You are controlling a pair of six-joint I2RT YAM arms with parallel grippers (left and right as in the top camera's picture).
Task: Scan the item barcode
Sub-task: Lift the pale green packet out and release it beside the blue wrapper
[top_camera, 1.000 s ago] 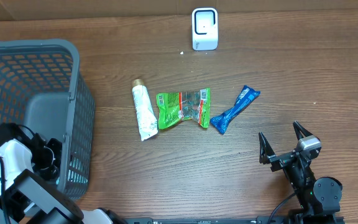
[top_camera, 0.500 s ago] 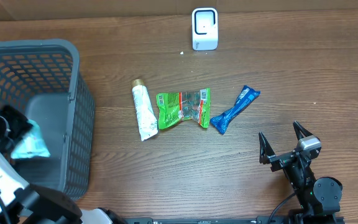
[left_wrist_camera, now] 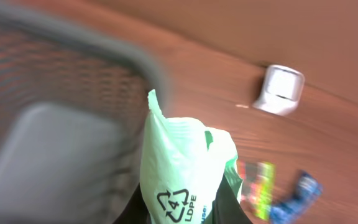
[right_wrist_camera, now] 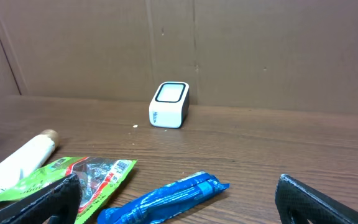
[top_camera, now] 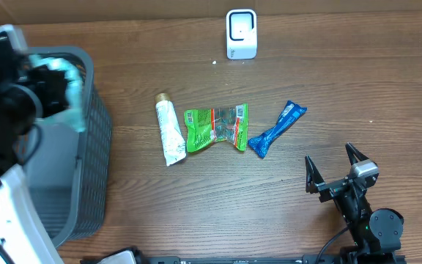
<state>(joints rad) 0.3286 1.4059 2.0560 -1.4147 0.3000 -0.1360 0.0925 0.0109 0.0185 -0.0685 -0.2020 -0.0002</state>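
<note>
My left gripper [top_camera: 56, 82] is shut on a pale green plastic bag [top_camera: 74, 97] and holds it up over the far rim of the grey basket [top_camera: 94, 158]. In the left wrist view the bag [left_wrist_camera: 180, 158] fills the space between the dark fingers of my left gripper [left_wrist_camera: 179, 214] and shows a recycling mark; no barcode shows. The white scanner [top_camera: 241, 34] stands at the far middle of the table, also in the left wrist view as the scanner [left_wrist_camera: 283, 89]. My right gripper [top_camera: 330, 158] rests open at the near right, holding nothing.
On the table's middle lie a white tube [top_camera: 170, 132], a green snack packet [top_camera: 216, 127] and a blue wrapper [top_camera: 277, 129]. The blue wrapper [right_wrist_camera: 166, 198] lies just ahead of my open right gripper [right_wrist_camera: 178, 186]. A cardboard wall backs the scanner [right_wrist_camera: 169, 104].
My left arm has risen out of the basket with the green bag and carried it up toward the basket's far rim. The right arm has stayed still.
</note>
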